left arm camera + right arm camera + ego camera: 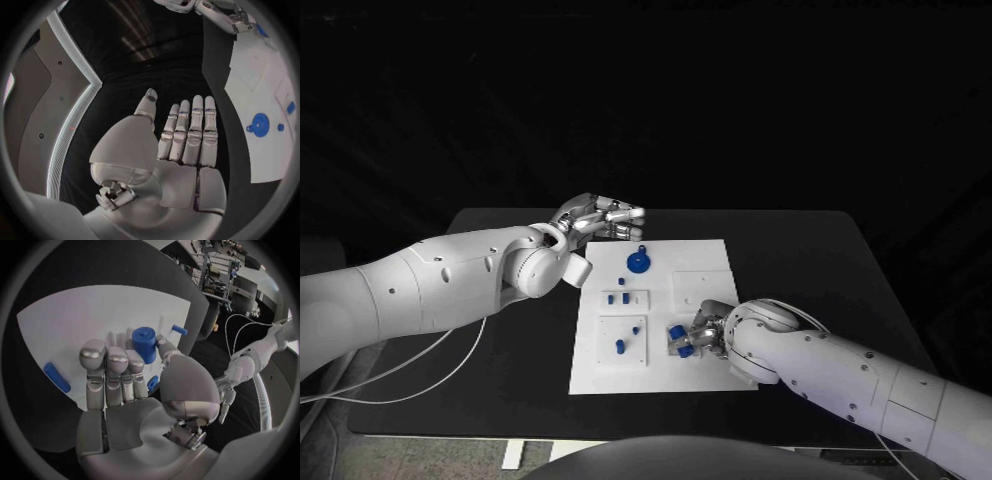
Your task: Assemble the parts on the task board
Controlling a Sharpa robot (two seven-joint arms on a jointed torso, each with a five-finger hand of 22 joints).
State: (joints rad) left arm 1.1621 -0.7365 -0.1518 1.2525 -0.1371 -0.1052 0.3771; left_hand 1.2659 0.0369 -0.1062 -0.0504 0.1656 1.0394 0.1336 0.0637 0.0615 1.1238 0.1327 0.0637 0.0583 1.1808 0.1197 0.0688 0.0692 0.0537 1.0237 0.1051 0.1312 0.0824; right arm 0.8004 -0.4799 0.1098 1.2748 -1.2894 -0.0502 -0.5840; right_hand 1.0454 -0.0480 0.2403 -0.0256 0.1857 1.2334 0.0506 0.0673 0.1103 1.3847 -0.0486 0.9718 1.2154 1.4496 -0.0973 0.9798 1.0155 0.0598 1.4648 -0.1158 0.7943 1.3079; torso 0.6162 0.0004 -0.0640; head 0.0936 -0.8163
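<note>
The white task board (697,255) lies in the middle of the table. A round blue disc with a knob (639,263) (260,124) sits near its far edge, and small blue pegs (620,346) stand in its left half. My left hand (600,215) (181,145) hovers off the board's far left corner, fingers straight and together, holding nothing. My right hand (700,336) (134,385) rests over the board's near right part. Its thumb and fingers pinch a blue cylinder (145,344) (678,332). A second blue bit (153,383) shows under the thumb.
A loose blue peg (56,377) lies flat on the board beside my right hand, and a short blue peg (179,330) stands beyond the cylinder. The black table (805,260) has bare room right of the board. White cables (430,375) trail off the table's left edge.
</note>
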